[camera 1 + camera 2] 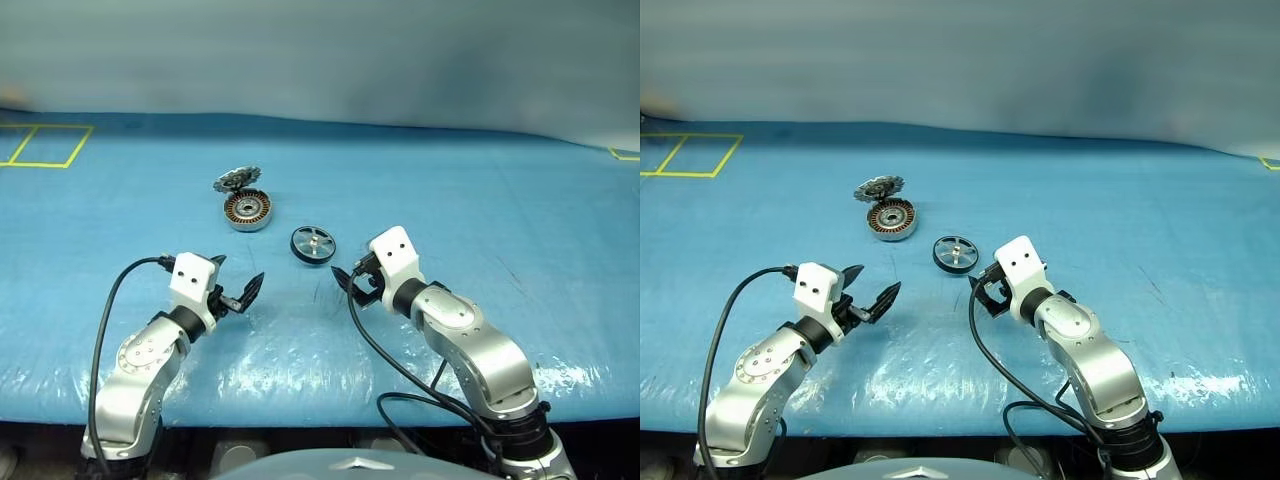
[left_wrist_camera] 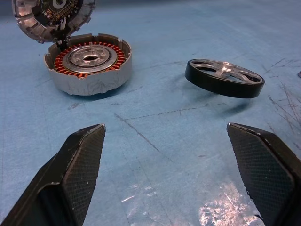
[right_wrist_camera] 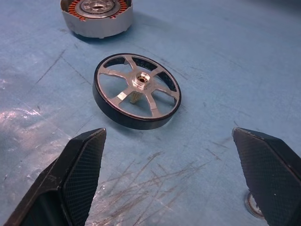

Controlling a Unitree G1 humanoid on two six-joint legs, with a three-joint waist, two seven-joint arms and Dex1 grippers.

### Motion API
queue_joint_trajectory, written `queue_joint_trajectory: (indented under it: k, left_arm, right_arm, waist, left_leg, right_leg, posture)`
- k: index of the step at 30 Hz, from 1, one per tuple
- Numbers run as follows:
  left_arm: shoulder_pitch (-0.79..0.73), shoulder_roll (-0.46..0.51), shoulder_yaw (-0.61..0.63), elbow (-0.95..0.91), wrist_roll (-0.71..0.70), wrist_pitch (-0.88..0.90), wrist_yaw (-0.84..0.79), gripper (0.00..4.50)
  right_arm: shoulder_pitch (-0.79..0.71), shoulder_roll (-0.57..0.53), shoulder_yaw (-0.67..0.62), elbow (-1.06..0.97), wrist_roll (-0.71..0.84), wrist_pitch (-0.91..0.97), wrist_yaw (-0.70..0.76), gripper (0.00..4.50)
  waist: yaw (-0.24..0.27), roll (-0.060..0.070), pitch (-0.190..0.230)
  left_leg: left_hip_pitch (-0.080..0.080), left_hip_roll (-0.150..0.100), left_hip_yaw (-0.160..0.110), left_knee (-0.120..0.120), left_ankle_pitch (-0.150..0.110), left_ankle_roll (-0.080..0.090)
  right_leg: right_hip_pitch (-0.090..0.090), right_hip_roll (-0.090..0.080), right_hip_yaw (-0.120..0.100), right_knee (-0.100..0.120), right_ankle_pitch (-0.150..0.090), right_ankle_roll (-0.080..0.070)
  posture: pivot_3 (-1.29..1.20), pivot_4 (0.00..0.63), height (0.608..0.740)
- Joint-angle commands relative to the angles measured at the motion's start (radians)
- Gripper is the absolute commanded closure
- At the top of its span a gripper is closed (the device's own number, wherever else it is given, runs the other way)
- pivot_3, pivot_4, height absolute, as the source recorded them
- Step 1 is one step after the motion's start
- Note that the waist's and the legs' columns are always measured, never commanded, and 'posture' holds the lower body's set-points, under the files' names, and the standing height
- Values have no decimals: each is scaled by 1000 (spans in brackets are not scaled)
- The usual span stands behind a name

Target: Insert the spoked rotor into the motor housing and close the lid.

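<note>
Spoked rotor (image 1: 313, 243) tilted on the blue table cover (image 1: 500, 200), hub up, untouched. Motor housing (image 1: 247, 211) at ten o'clock from it, just apart, copper windings showing. Lid (image 1: 237, 180) propped tilted against the housing's far rim at twelve o'clock. Left gripper (image 1: 233, 284) at seven o'clock from the rotor, fingers spread, empty. Right gripper (image 1: 349, 280) at five o'clock, near it, fingers likewise apart, holding nothing.

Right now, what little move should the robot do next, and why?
Probably ease the right gripper forward around the spoked rotor. Its fingers are open, and the rotor lies on the table just ahead of them, apart from the motor housing, whose lid stands open.
</note>
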Motion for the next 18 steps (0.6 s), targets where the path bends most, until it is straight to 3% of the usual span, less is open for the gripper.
queue_joint_trajectory:
  k: [1,18]
  left_arm:
    - [5,5,14,-55,-8,0,5,99]
    - [3,-2,12,-56,-5,-3,12,99]
  right_arm:
    - [-15,-3,-1,-15,-7,-19,2,0]
    - [-45,-1,16,5,-7,-34,17,0]
  waist:
    - [0,0,0]
    - [0,0,0]
  left_leg:
    - [0,0,0,0,0,0]
    - [0,0,0,0,0,0]
  right_leg:
    - [0,0,0,0,0,0]
    - [0,0,0,0,0,0]
  posture:
    - [0,150,740]
    - [0,150,740]
